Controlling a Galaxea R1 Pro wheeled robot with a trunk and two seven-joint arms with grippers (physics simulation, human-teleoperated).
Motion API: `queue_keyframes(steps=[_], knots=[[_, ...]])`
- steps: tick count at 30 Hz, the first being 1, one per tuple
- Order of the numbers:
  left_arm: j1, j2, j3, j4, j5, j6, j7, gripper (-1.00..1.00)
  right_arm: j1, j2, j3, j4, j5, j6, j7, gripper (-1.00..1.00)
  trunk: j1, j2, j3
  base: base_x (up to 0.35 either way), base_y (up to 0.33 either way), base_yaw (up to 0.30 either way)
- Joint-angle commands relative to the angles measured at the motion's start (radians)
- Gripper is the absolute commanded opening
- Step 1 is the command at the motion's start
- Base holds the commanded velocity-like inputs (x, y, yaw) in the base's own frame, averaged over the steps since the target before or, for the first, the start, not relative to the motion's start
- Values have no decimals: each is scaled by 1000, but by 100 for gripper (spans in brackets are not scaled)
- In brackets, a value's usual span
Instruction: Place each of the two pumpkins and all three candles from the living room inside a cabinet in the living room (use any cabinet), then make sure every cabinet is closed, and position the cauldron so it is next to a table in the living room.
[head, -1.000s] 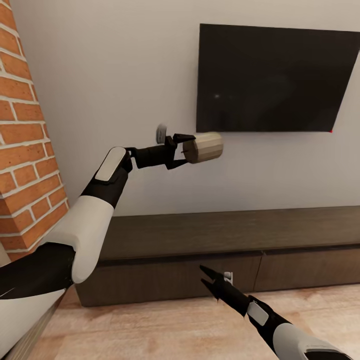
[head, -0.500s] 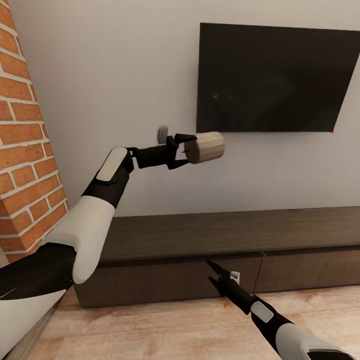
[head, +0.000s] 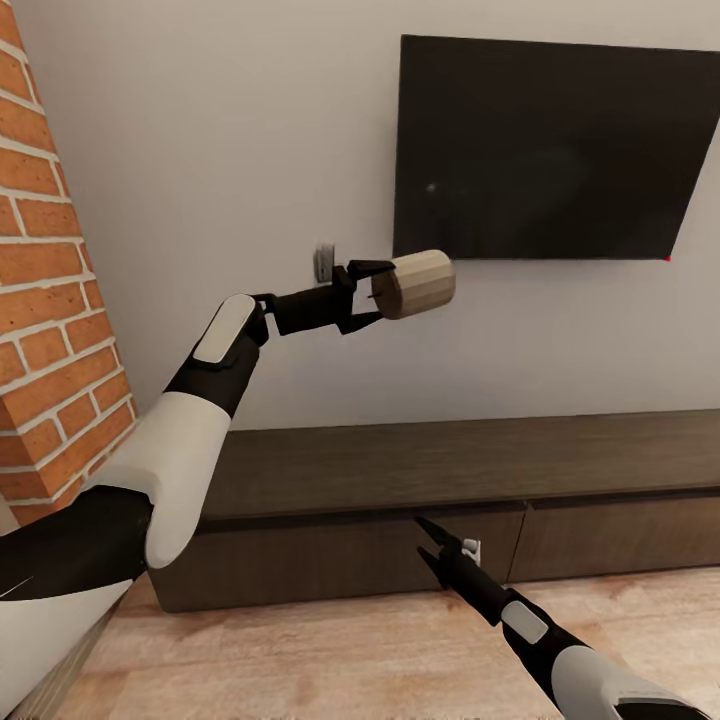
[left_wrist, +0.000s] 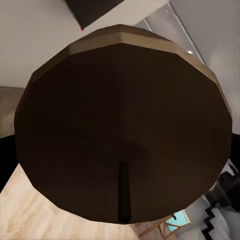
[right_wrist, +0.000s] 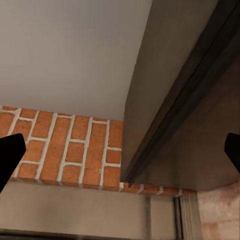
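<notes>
A tan candle (head: 418, 285) is held sideways in the air in front of the wall, with my left gripper (head: 376, 290) shut on it. In the left wrist view the candle's dark end face (left_wrist: 122, 120) with its wick (left_wrist: 124, 192) is close to the camera. The long, low dark-brown cabinet (head: 400, 470) runs along the wall below, its front panels shut. My right gripper (head: 428, 540) is open just in front of the cabinet's front, near the seam between two panels. In the right wrist view, the cabinet's top edge (right_wrist: 175, 115) lies between the spread fingertips (right_wrist: 10, 155).
A black TV (head: 540, 150) hangs on the wall above the cabinet. A brick wall (head: 50, 300) stands at the left, close to my left arm. The small grey piece behind the left gripper is part of it. Wood floor (head: 300, 650) lies before the cabinet.
My right gripper has moved forward and a little right, closer to the cabinet front. The left gripper has lifted the candle slightly. The view has shifted a little.
</notes>
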Motion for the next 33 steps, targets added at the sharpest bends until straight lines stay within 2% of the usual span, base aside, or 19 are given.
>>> queue_keyframes(steps=[1, 18, 25, 29, 31, 33], knots=[[-1, 0, 0, 0, 0, 2, -8, -100, -1, 0, -1, 0, -5, 9, 8, 100, 0, -1, -5, 0, 0, 0], [-1, 0, -6, 2, -3, 1, -8, -100, -1, -9, -3, -4, -6, 8, 18, 100, 8, -5, -71, 0, 0, 0], [-1, 0, -6, 2, -3, -1, -6, -100, -1, -11, -3, -65, -7, 11, 19, 100, 11, -6, -98, 0, 0, 0], [-1, 0, -6, 1, -5, -2, -6, -100, -1, -11, -3, -90, -8, 15, 20, 100, 11, -6, -98, 0, 0, 0], [-1, 0, -6, 0, -5, -2, -7, -100, -2, -12, -3, -92, -22, 16, 18, 100, 11, -6, -98, 0, 0, 0], [-1, 1, -6, -1, -5, -2, -7, -100, -2, -12, -3, -93, -57, 16, 15, 100, 11, -6, -98, 0, 0, 0]])
